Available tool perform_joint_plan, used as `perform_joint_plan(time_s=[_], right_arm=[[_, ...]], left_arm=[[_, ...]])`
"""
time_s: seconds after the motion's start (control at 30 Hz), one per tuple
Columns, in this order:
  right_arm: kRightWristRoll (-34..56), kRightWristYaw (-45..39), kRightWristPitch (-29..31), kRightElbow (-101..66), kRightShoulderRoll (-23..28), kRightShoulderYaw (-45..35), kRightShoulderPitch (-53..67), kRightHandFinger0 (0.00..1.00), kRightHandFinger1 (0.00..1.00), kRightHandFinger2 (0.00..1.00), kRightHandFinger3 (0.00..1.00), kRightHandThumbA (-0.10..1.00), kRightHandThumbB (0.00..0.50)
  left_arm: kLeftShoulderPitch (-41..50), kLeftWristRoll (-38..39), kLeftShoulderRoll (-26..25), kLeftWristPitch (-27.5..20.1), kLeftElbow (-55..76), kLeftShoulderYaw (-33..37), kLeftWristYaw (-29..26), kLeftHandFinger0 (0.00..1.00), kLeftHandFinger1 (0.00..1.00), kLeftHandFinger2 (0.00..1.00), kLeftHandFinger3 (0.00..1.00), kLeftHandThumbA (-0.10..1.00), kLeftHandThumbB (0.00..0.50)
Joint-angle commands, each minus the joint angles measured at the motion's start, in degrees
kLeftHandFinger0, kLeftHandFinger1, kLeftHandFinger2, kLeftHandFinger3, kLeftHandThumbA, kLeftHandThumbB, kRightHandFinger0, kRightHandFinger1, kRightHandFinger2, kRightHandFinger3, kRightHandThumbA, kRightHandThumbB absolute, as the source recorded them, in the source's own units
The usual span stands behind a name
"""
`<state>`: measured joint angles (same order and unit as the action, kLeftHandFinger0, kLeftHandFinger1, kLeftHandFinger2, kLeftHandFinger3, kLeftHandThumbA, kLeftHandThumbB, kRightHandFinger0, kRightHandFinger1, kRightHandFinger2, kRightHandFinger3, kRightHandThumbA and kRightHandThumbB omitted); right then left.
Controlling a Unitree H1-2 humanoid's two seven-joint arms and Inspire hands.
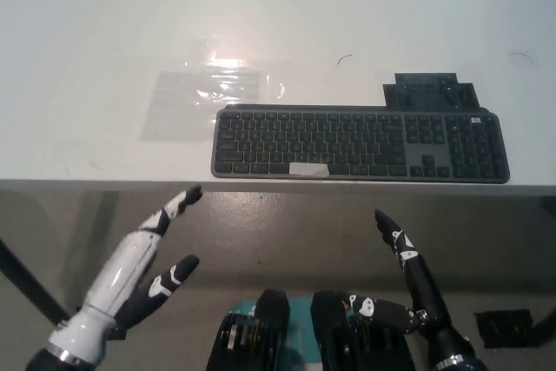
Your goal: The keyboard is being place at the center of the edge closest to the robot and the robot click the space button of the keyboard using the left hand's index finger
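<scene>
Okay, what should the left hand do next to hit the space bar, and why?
Probably lift the left hand up and rightward toward the light-marked space bar. It hangs open below the table edge, left of that key and off the keyboard. The right hand rests low.

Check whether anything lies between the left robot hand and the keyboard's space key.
Nothing visible does. The left robot hand hangs below the table edge; the space key on the keyboard is uncovered, only open air between. The right robot hand rests lower right.
</scene>
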<state>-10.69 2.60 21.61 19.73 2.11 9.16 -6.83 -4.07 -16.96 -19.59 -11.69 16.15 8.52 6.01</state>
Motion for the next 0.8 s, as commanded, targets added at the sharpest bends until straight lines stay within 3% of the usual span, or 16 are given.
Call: perform_joint_plan(time_s=[0.0, 0.03, 0.07, 0.1, 0.2, 0.33, 0.37, 0.77], right_arm=[[-0.8, 1.2, 5.3, -0.4, -0.2, 0.6, -1.7, 1.0, 1.0, 1.0, 1.0, 1.0, 0.394], [-0.8, 1.2, 5.3, -0.4, -0.2, 0.6, -1.7, 1.0, 1.0, 1.0, 1.0, 1.0, 0.394], [-0.7, 1.3, 5.3, -0.3, -0.2, 0.6, -1.8, 1.0, 1.0, 1.0, 1.0, 1.0, 0.386], [-0.7, 1.3, 5.3, -0.4, -0.3, 0.7, -1.7, 1.0, 1.0, 1.0, 1.0, 1.0, 0.383], [-0.5, 1.0, 5.3, -0.6, -0.2, 0.7, -1.5, 1.0, 1.0, 1.0, 1.0, 1.0, 0.374], [-0.6, 1.4, 5.3, -0.6, -0.4, 0.5, -1.6, 1.0, 1.0, 1.0, 1.0, 1.0, 0.382], [-1.0, 1.6, 5.3, -0.9, -0.4, 0.5, -1.6, 1.0, 1.0, 1.0, 1.0, 1.0, 0.38], [-1.2, 1.8, 5.3, -1.2, -0.5, 0.0, -2.7, 1.0, 1.0, 1.0, 1.0, 1.0, 0.411]], left_arm=[[-7.2, -9.4, -2.3, 7.5, 18.2, -1.4, 6.9, 0.01, 0.0, 0.2, 1.0, 1.0, 0.488], [-7.4, -9.5, -2.4, 7.8, 18.5, -1.3, 7.0, 0.0, 0.0, 0.16, 1.0, 1.0, 0.484], [-10.4, -11.6, -1.2, 9.0, 19.7, -0.7, 8.0, 0.0, 0.0, 0.01, 1.0, 1.0, 0.496], [-11.5, -12.2, -1.0, 9.3, 19.9, -0.4, 8.4, 0.0, 0.0, 0.0, 1.0, 1.0, 0.5], [-16.9, -15.9, 0.2, 11.1, 17.6, 1.8, 10.7, 0.0, 0.0, 0.0, 1.0, 1.0, 0.433], [-21.6, -18.6, 0.8, 13.8, 13.0, 4.0, 13.1, 0.0, 0.0, 0.01, 1.0, 1.0, 0.404], [-23.2, -19.0, 1.3, 14.4, 10.5, 4.8, 13.4, 0.0, 0.0, 0.0, 1.0, 1.0, 0.374], [-30.7, -23.6, 5.3, 19.7, -4.9, 10.7, 15.3, 0.04, 0.09, 0.09, 1.0, 1.0, 0.364]])
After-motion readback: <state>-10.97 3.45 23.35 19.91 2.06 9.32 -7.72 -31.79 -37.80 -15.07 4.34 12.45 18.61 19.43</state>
